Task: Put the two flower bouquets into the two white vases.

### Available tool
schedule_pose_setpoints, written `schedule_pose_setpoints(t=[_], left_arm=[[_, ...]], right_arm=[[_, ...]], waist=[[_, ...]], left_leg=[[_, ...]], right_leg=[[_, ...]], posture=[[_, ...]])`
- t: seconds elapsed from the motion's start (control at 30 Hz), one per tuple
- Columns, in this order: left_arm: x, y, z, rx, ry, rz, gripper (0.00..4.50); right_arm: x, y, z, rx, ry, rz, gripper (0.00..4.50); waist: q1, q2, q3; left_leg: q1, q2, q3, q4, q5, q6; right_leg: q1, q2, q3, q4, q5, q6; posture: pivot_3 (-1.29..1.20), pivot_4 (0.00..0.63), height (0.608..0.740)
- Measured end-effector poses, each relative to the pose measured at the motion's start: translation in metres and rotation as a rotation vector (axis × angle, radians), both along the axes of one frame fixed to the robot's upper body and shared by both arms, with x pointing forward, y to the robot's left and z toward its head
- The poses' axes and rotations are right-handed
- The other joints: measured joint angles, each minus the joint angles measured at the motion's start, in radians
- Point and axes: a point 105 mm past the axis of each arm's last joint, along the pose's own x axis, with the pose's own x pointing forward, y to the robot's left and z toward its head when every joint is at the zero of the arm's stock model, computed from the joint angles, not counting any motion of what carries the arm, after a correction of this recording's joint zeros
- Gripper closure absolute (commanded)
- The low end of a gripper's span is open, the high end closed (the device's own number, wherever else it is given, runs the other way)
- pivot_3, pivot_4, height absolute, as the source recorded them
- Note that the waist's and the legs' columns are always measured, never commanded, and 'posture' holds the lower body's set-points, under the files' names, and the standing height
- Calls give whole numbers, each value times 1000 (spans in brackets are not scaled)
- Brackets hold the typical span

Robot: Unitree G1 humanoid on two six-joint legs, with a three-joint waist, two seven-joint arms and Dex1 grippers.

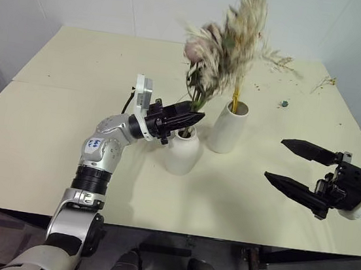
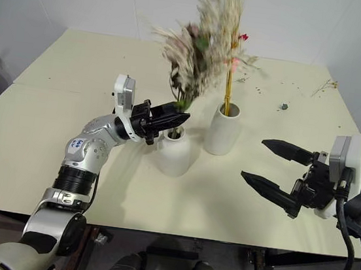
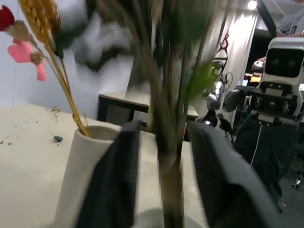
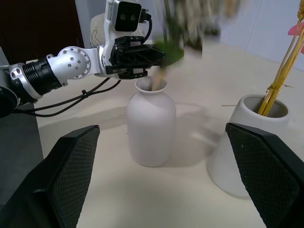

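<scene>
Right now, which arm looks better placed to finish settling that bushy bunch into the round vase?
The left. Its gripper sits at the bushy bunch's stems, right above the short round vase. The right gripper hangs open, well off to the side.

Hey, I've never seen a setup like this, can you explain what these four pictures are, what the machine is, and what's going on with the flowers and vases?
This is a humanoid robot with two arms, each ending in a two-fingered black gripper. Two pictures come from cameras in its head, looking down over a cream table. The other two come from cameras on its wrists, looking along the fingers.

On the table stand two white vases. The taller vase already holds the yellow wheat bunch with red and pink blossoms. The rounded bottle vase has the stems of the bushy bouquet in its neck.

The left gripper sits at those stems just above the neck, its fingers on either side of them; whether they still grip is unclear. The right gripper hangs open beside the vases, holding nothing.
</scene>
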Motion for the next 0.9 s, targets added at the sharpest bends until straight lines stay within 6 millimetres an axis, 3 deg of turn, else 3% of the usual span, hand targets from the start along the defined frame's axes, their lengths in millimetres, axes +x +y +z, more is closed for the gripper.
schedule_pose_setpoints(t=[0.2,0.43,0.6,0.8,0.9], left_arm=[[0,8,-2,79,-49,20,12],[5,38,-7,323,-144,112,12],[9,58,7,389,-203,172,12],[15,121,20,509,-253,388,12],[13,140,14,535,-246,416,12]], right_arm=[[1,-1,3,-12,-4,3,0],[1,-4,1,-14,8,6,0],[0,-9,1,-32,20,-3,0],[-1,-30,4,-29,25,-66,0],[3,-36,3,-15,35,-87,0]], waist=[[-1,0,0],[0,0,0],[0,0,0],[-6,0,0],[-3,0,0]], left_leg=[[0,0,0,0,0,0],[0,0,0,-1,0,0],[0,0,0,-2,0,0],[1,2,0,-5,0,0],[1,1,0,-5,0,0]], right_leg=[[0,0,0,0,0,0],[0,0,0,-1,0,0],[0,0,0,-1,-1,-1],[-2,1,0,-1,0,0],[-1,0,0,-1,0,-1]], posture=[[0,150,740],[0,150,740],[0,150,740],[0,150,740],[0,150,740]])
